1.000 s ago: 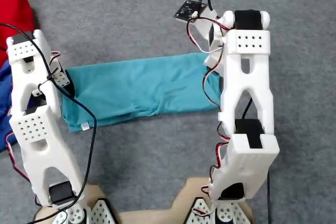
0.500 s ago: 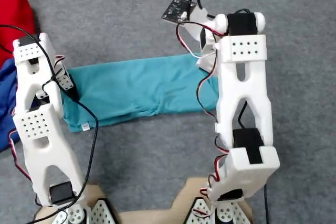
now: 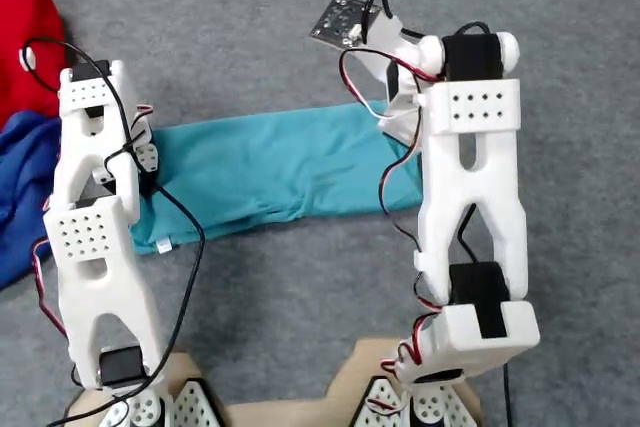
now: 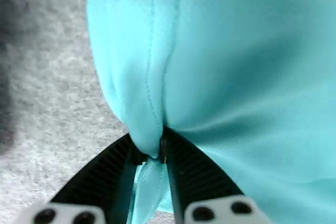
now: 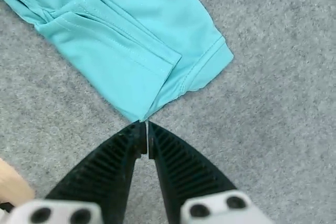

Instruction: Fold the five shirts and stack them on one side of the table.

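Note:
A teal shirt point(image 3: 270, 167) lies folded into a long strip across the grey table, between my two arms. At the strip's left end, my left gripper point(image 3: 148, 172) is shut on a bunched fold of the teal shirt point(image 4: 236, 66); the fabric is pinched between the black fingers point(image 4: 160, 150). My right gripper point(image 3: 392, 107) is at the strip's right end. In the right wrist view its tips point(image 5: 145, 129) are shut above a corner of the teal shirt point(image 5: 121, 30), beside a sleeve hem.
A red shirt point(image 3: 25, 37) and a blue shirt point(image 3: 20, 187) lie bunched at the table's left edge, behind the left arm. Bare grey table point(image 3: 270, 297) stretches in front of the strip, with more at the far side and on the right.
My left arm has moved right, drawing the shirt's left end with it. The right arm's wrist has shifted slightly left at the other end.

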Tool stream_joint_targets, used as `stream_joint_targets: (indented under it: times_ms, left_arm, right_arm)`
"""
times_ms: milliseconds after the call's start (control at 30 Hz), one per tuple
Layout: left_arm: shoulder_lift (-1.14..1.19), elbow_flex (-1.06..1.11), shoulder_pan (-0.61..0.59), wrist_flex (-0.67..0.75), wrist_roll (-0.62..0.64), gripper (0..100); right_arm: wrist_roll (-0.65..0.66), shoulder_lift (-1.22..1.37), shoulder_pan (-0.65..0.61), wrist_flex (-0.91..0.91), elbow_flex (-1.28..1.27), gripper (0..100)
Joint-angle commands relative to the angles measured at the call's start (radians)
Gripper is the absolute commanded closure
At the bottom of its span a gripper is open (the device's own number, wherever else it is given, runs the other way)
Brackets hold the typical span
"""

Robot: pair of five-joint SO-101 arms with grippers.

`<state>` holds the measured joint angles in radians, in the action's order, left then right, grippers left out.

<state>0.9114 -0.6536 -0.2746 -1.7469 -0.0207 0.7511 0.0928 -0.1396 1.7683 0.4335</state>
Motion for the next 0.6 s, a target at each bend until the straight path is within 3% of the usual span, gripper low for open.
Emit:
stream_joint_targets:
  times_ms: [0,367,567]
  left_arm:
    - [-0.035,0.005,0.012,-0.014,0.008,98]
    - [-0.288,0.003,0.132,-0.014,-0.035,98]
    - [-0.312,-0.005,0.253,-0.014,-0.035,98]
  right_arm:
    - [-0.011,-0.065,-0.002,0.014,-0.015,97.6]
    - [-0.04,-0.09,0.005,-0.014,-0.047,97.6]
    - [-0.146,-0.082,0.136,-0.109,-0.051,97.6]
